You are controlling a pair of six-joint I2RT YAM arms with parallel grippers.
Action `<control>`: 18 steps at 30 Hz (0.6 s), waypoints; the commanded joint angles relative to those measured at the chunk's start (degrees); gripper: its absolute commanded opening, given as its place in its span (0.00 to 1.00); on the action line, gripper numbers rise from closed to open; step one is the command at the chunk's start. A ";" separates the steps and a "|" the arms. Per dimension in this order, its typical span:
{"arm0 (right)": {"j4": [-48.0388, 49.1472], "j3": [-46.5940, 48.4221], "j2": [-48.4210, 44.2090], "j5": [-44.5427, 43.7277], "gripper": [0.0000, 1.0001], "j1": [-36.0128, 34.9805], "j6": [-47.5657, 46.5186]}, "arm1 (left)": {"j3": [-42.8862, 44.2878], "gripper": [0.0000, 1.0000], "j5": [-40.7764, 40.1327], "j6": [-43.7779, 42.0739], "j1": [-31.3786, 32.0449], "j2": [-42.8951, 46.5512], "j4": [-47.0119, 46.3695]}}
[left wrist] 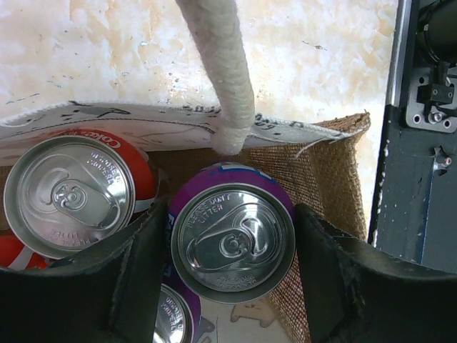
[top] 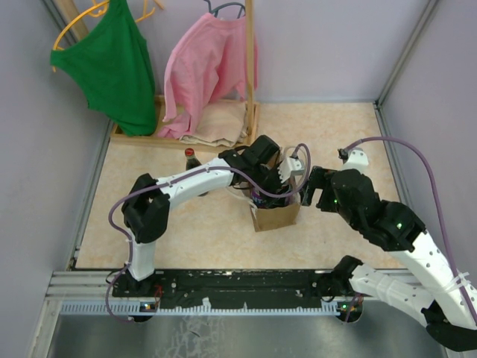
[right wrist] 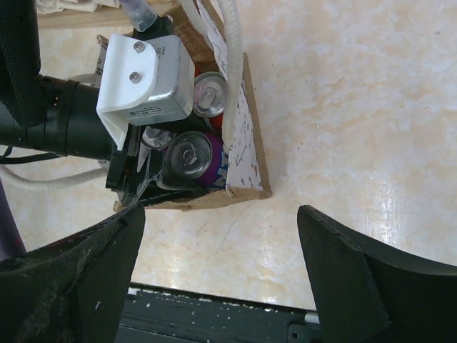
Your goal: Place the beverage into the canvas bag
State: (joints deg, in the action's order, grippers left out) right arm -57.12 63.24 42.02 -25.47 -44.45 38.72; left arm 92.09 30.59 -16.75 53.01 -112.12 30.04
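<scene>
Down inside canvas bag (left wrist: 318,171) — left gripper (left wrist: 230,218), fingers (left wrist: 107,286) pressed on both sides of purple can (left wrist: 235,246), gripping it upright. That can sits in bag's corner under white handle (left wrist: 221,64); red can (left wrist: 68,196) just beside, second purple can (left wrist: 175,321) partly seen. Bag stands near middle of table (top: 186,231), bit toward right edge. Over bare table just beside bag — right gripper (right wrist: 221,229), jaws wide, nothing between. Dark bottle (top: 191,160) upright toward far edge, apart from bag.
</scene>
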 commanded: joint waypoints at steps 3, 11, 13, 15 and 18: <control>2.85 0.18 -0.40 -0.03 0.88 0.06 0.83 | -0.06 0.09 0.44 0.37 1.88 -0.71 -1.30; 3.07 -0.09 -0.53 0.32 0.88 0.06 0.90 | -1.06 0.52 0.21 -0.06 2.18 0.25 -0.43; 3.16 -0.11 -0.53 0.41 0.88 0.05 0.89 | -1.19 0.53 0.34 -0.12 2.26 0.53 -0.29; 3.25 -0.15 -0.51 0.55 0.88 0.06 0.97 | -1.34 0.57 0.27 -0.12 2.35 0.63 -0.11; 3.30 -0.18 -0.56 0.72 0.88 0.06 0.93 | -1.46 0.62 0.45 -0.37 2.53 0.75 0.47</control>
State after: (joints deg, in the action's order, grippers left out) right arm -57.04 63.07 41.63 -25.43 -44.45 38.83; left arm 91.55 29.30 -16.80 53.82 -112.16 29.45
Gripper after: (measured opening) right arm 0.876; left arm 0.702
